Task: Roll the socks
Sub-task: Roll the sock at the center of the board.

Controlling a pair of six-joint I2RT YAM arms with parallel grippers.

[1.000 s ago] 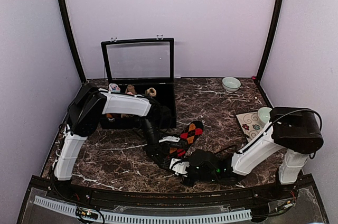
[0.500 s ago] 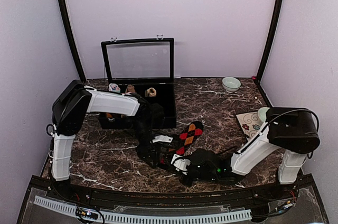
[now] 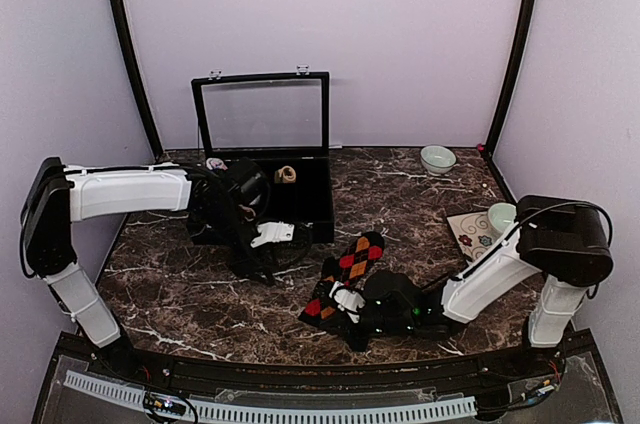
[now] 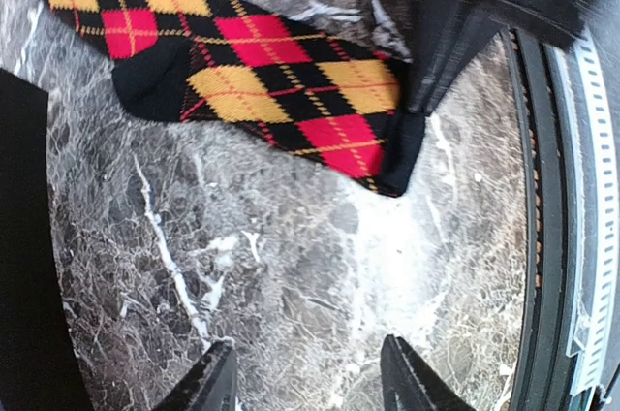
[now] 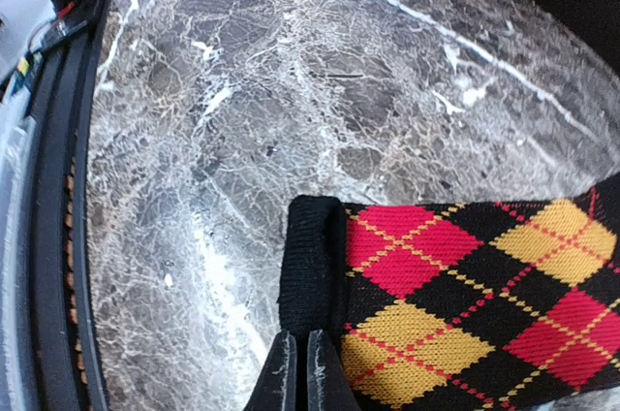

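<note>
One black sock [image 3: 350, 266] with red and orange argyle diamonds lies flat on the marble table, running diagonally. My right gripper [image 3: 343, 304] sits low at its near end. In the right wrist view the sock [image 5: 455, 314] fills the lower right, and its black cuff [image 5: 308, 270] is folded over, with the right gripper [image 5: 298, 377] shut on the cuff's edge. My left gripper [image 3: 274, 235] hovers left of the sock, by the black box, with nothing in it. The left wrist view shows that gripper [image 4: 310, 384] open above bare marble, the sock [image 4: 242, 72] lying well ahead of it.
A black box [image 3: 327, 206] with its clear lid raised stands behind the left gripper and holds small sock rolls [image 3: 286, 174]. A pale bowl [image 3: 437, 158] sits at the back right. A cup [image 3: 500, 216] rests on a patterned mat [image 3: 468, 234] on the right.
My left arm has swung back and left, away from the sock toward the box, and its jaws have opened. The right gripper has stayed at the sock's near end.
</note>
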